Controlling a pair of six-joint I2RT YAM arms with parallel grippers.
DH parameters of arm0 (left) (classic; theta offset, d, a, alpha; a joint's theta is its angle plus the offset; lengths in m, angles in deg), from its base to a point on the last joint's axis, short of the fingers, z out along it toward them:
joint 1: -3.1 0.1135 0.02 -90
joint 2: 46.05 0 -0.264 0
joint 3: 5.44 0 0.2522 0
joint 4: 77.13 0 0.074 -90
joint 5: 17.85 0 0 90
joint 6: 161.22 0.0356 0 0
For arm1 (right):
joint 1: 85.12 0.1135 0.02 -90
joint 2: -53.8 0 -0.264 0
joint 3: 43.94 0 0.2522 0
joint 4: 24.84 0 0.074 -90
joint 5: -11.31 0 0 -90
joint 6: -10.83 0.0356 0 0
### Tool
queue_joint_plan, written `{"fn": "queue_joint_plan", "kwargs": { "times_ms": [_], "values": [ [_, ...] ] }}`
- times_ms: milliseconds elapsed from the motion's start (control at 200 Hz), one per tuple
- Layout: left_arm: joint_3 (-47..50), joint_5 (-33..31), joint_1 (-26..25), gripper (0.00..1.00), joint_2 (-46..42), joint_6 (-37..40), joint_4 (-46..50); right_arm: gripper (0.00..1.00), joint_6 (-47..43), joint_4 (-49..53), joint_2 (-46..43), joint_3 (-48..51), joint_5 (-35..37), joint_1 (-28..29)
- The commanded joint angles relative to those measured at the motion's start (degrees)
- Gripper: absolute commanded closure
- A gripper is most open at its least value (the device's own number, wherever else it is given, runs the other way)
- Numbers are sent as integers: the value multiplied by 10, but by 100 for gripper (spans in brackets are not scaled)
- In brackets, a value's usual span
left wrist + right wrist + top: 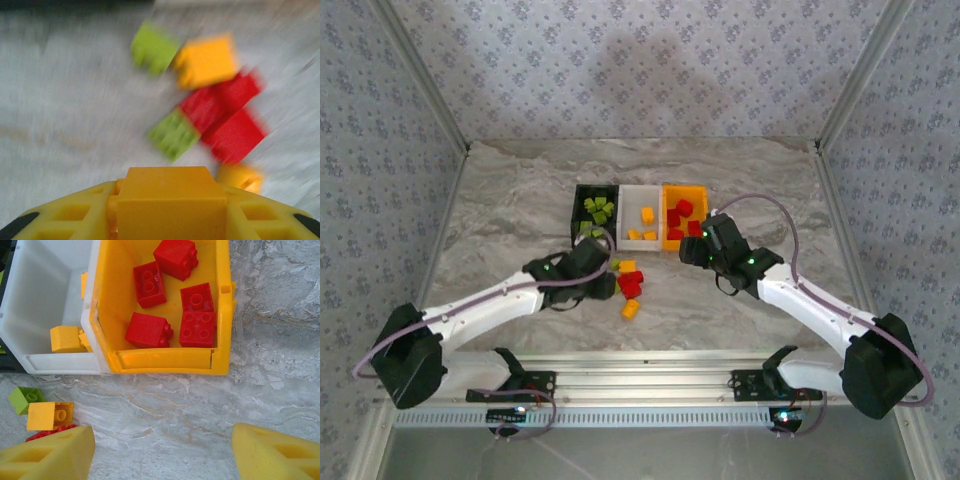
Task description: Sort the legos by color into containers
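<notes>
From above, loose legos (631, 285) lie on the tabletop (500, 200) before the black, white and orange bins (640, 187); the blurred left wrist view shows the left hand (170, 202) gripping an orange-yellow brick (170, 181); the right wrist view shows the right hand (162, 450) wide, empty, near the orange bin (165, 360).

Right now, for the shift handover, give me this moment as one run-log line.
left gripper: shut on orange-yellow brick | right gripper: open, empty, by orange bin | table: loose bricks unsorted
</notes>
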Motion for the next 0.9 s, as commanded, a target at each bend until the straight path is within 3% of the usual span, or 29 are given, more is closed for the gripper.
{"fn": "queue_joint_plan", "kwargs": {
  "times_ms": [0, 280, 440, 520, 575, 680, 785, 894],
  "values": [
    [-99, -13, 15, 55, 67, 54, -33, 26, 9, 2, -2, 11, 11, -4],
    [-352, -25, 69, 55, 321, 87, -57, 26, 8, 10, 0, 28, 11, -5],
    [-448, -16, 85, 54, 408, 85, -26, 26, 6, 10, -8, 41, -2, -2],
    [-477, -20, 85, 47, 435, 86, -11, 25, -1, -2, -19, 53, -16, -1],
    [-494, -17, 85, 35, 442, 84, -3, 25, -13, -19, -24, 62, -44, -1],
    [-503, 16, 80, 22, 421, 78, -8, 24, -45, -53, -9, 65, -130, 8],
    [-485, 26, 68, 14, 374, 74, -13, 24, -66, -60, 15, 54, -133, 50],
    [-399, 37, 65, 5, 286, 53, -47, 22, -82, -65, 58, 29, -120, 106]
  ]
}}
